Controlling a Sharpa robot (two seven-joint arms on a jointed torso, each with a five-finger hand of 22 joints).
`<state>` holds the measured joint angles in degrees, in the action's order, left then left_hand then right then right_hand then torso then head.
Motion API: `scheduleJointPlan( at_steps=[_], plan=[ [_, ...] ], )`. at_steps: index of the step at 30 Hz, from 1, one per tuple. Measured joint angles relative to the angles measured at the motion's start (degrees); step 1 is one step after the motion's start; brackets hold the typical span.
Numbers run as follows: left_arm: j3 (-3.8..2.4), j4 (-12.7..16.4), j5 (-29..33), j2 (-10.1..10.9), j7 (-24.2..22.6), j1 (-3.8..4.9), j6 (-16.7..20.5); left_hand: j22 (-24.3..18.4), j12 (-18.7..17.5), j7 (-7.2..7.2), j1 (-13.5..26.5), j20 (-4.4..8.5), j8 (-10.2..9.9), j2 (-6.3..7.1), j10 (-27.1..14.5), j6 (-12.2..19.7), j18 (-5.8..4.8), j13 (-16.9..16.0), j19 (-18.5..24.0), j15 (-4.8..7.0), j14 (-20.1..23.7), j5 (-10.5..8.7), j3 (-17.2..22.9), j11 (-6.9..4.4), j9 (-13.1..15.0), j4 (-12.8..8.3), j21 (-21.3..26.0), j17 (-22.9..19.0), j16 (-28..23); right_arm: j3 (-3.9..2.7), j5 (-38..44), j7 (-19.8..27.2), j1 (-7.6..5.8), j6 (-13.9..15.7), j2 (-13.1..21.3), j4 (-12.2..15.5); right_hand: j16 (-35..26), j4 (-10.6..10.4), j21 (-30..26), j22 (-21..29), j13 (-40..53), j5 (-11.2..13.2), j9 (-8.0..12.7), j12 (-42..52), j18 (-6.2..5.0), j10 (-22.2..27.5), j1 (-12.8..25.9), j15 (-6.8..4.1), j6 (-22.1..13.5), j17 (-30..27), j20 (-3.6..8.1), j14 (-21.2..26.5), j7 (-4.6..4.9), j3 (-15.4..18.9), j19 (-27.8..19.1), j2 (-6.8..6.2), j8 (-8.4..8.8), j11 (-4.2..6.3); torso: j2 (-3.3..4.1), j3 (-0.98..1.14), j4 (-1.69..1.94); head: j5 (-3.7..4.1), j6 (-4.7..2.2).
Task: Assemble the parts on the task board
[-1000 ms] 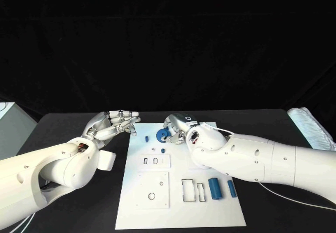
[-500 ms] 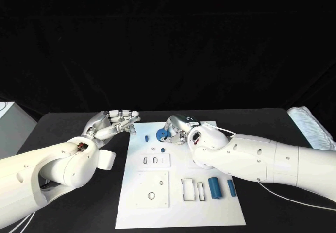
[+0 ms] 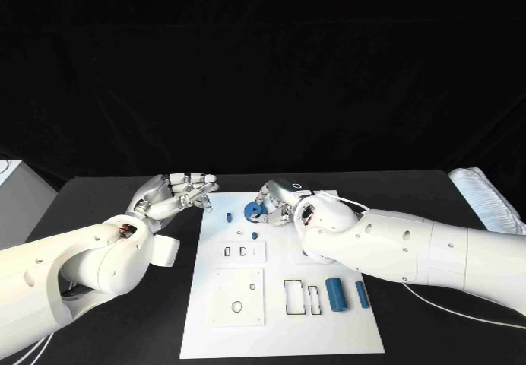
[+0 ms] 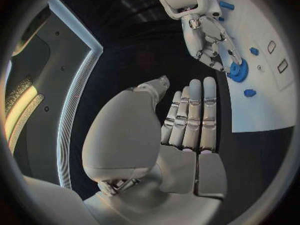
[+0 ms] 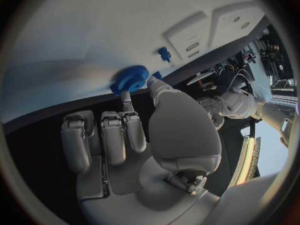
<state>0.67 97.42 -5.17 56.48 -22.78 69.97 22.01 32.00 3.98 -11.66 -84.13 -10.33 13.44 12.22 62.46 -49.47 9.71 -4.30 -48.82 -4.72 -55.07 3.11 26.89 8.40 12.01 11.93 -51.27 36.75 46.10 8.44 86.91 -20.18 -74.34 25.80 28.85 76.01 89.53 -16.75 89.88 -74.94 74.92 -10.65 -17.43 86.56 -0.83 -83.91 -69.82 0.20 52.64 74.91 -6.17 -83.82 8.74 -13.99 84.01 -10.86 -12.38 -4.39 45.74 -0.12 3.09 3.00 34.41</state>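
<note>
The right hand (image 3: 277, 205) pinches a blue gear (image 3: 255, 211) over the far end of the white board (image 3: 280, 319), fingertips (image 5: 127, 96) closed on the toothed rim while its other fingers stay curled toward the palm. The gear sits tilted just above the board, between a small blue peg (image 3: 229, 217) on one side and the hand's own palm on the other; whether it already touches the board cannot be told. A second small blue piece (image 3: 255, 235) lies on the board just nearer the robot than the gear. The left hand (image 3: 175, 195) waits off the board's far left corner, fingers loosely apart and holding nothing. Two blue cylinders (image 3: 335, 293) lie near the board's right edge, well apart from the gear, beside a pair of empty rectangular slots (image 3: 296, 297).

The step in hand looks like seating the gear at its place on the board. The next move likely calls for levelling the gear and lowering it squarely before the fingers let go.
</note>
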Motion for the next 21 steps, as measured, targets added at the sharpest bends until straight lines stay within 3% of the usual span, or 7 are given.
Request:
scheduleJointPlan(
  at_steps=[8,21],
  plan=[
    [0.00,0.0,0.0,0.1,0.0,0.00,0.0,0.0,0.0,0.00,0.0,0.00,0.0,0.00,0.0,0.0,0.00,0.0,0.0,0.00,0.0,0.00,0.0,0.00,0.0,0.0,0.0,0.0,0.0,0.24,0.0,-0.1,0.28,-0.2,1.1,0.8,0.0,0.0,0.0,0.0,0.0,0.0,-0.1,0.0,0.00,0.0,0.0,0.00,-0.1,0.0,0.00,0.0,-0.08,0.0,0.0,0.00,0.00,0.00,0.00,-0.01,0.02,0.00,-0.01],
    [0.00,-0.2,0.0,0.3,0.1,0.00,0.0,0.0,0.0,0.00,0.0,0.00,0.0,0.00,0.0,0.0,0.00,0.0,0.0,0.00,0.0,0.00,0.0,0.00,0.0,0.0,0.0,0.0,0.0,0.25,0.3,-0.4,0.41,0.1,4.4,4.6,0.0,0.0,0.0,0.0,0.0,0.0,-0.1,0.2,0.00,0.0,0.0,0.00,0.3,0.0,0.00,0.0,-0.07,0.0,0.0,0.00,0.00,0.01,0.02,0.07,-0.08,-0.02,0.11]
  ],
)
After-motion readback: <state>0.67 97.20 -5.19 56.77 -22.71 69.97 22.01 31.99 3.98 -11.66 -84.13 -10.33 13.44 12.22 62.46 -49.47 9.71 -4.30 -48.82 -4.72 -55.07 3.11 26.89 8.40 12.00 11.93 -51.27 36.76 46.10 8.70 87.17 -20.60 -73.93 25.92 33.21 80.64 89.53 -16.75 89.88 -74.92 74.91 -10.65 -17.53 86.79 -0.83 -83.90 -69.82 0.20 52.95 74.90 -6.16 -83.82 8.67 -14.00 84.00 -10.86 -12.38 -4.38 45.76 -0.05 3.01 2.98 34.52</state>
